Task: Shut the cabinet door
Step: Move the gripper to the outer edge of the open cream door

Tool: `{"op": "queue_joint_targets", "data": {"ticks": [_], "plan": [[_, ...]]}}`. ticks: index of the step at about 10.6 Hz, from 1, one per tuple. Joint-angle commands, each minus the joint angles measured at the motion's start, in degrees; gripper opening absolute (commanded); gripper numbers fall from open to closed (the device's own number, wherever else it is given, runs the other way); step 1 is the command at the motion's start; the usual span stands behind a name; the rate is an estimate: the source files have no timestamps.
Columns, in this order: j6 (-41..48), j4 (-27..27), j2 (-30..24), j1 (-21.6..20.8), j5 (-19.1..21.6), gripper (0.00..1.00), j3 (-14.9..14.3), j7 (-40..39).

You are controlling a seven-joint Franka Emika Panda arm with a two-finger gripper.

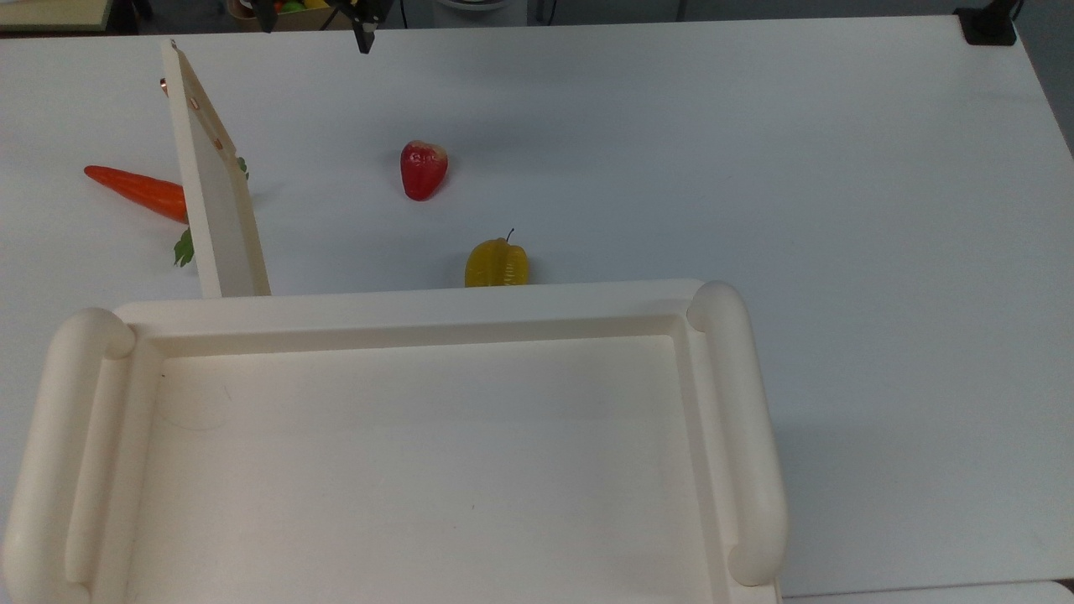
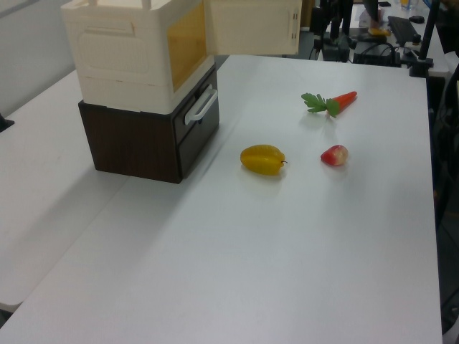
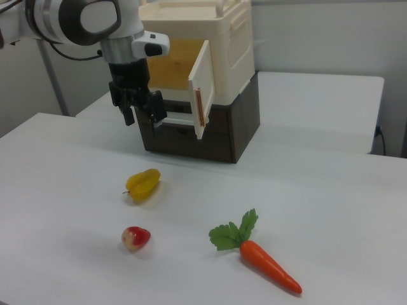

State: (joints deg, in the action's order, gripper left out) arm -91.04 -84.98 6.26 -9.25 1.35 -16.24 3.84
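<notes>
In the right view, a toy carrot (image 3: 268,265) lies nearest on the white desk (image 3: 331,210), with a red fruit (image 3: 135,237) to its left and a yellow star fruit (image 3: 142,184) farther back. Beyond them the end effector (image 3: 144,115) hangs, fingers apart and holding nothing, just left of the cabinet door (image 3: 201,89), which stands swung open from the cabinet (image 3: 219,44).

no readable text, labels, brand marks, numbers or signs on any surface in view
</notes>
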Motion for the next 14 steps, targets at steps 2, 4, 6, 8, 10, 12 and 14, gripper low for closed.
{"op": "queue_joint_targets", "data": {"ticks": [2,4,6,8,10,12,14], "plan": [[0.4,-1.2,-1.4,-1.7,-0.8,1.00,-1.1,-2.0],[0.7,-1.3,-1.5,-2.2,-0.7,1.00,-2.0,-6.6],[2.8,-1.2,-1.5,-2.6,-0.6,0.81,-2.9,-7.1],[3.0,-1.3,-1.7,-2.6,0.1,0.11,-3.0,-12.5],[2.5,-1.3,-1.6,-2.6,0.2,0.00,-4.5,-21.0],[-2.3,-1.1,-1.3,-2.7,1.6,0.00,-7.1,-31.7],[-7.7,-1.1,-0.2,-3.4,1.7,0.00,-10.3,-39.7]]}}
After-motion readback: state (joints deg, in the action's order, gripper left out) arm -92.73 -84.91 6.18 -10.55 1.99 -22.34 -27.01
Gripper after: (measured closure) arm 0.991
